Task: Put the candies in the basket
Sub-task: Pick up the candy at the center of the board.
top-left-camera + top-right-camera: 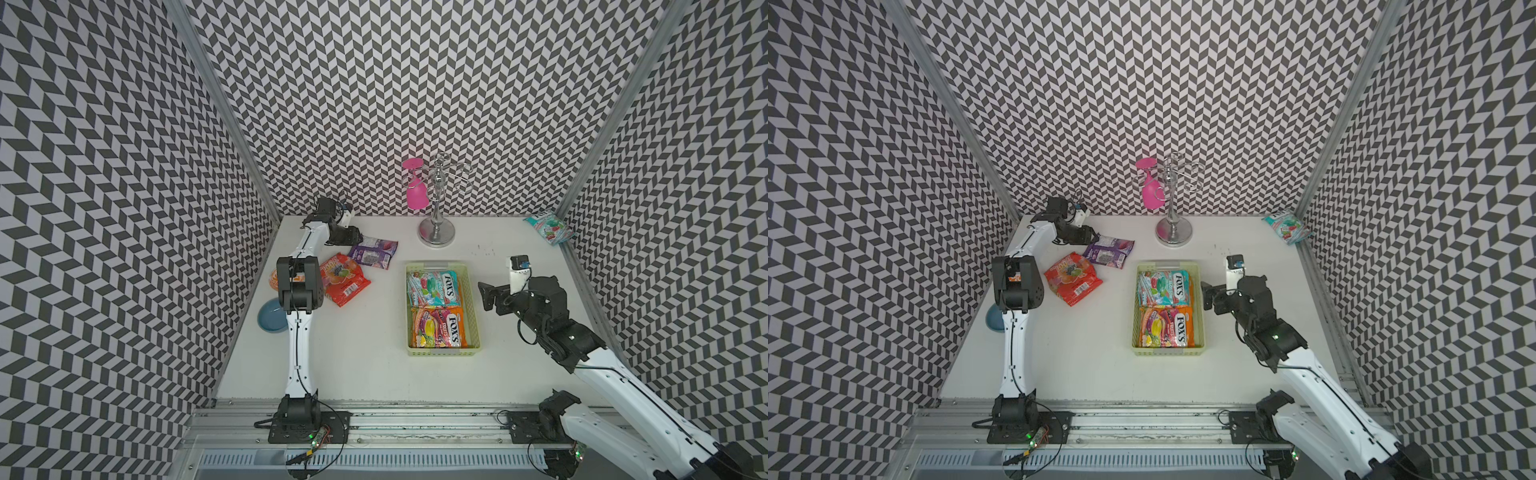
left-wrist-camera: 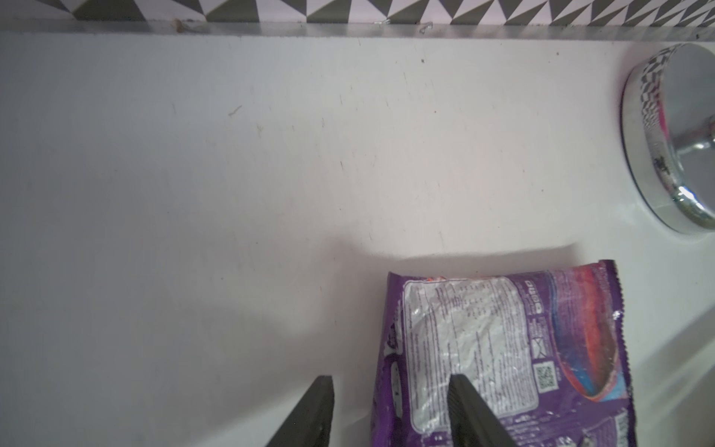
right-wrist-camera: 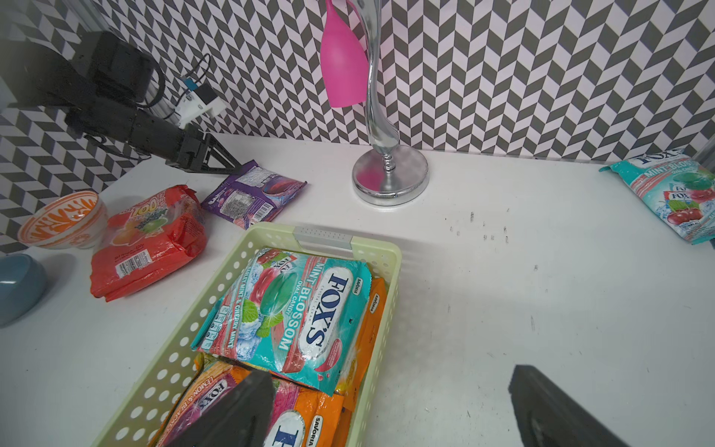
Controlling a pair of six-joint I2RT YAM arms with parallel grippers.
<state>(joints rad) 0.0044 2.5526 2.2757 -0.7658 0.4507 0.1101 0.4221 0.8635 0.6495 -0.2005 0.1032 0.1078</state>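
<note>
Chevron-papered walls box in my white table [image 1: 374, 374], and in both top views the basket [image 1: 444, 352] sits near its middle. It already holds a teal bag [image 1: 432, 286] at its far end and an orange bag [image 1: 436, 328] at its near end. Three candies lie outside it. A red bag [image 1: 345, 282] is off to the basket's left. A purple bag [image 1: 372, 252] lies just beyond the red one, nearer the back wall. A second teal bag [image 1: 548, 227] is well apart from the basket, in the far right corner. My left claw [image 1: 353, 237] is down at the purple bag's outer end, and my right claw [image 1: 485, 296] hangs just beside the basket's right wall.

From my left wrist, my fingers [image 2: 317, 410] stand apart astride the purple bag's [image 2: 503, 348] long edge, one over bare table and one over the wrapper. Nothing is pinched yet.

From my right wrist, the jaws gape wide and empty just outside the basket's [image 3: 387, 263] right wall, level with its far half. The teal bag [image 3: 294, 309] overlaps orange ones underneath, though I cannot count how many. Further orange-and-pink "FOX'S" packs show at the near end.

I judge the job past halfway. The purple bag is the step in hand, and the red bag and the corner teal bag come after it.
</note>
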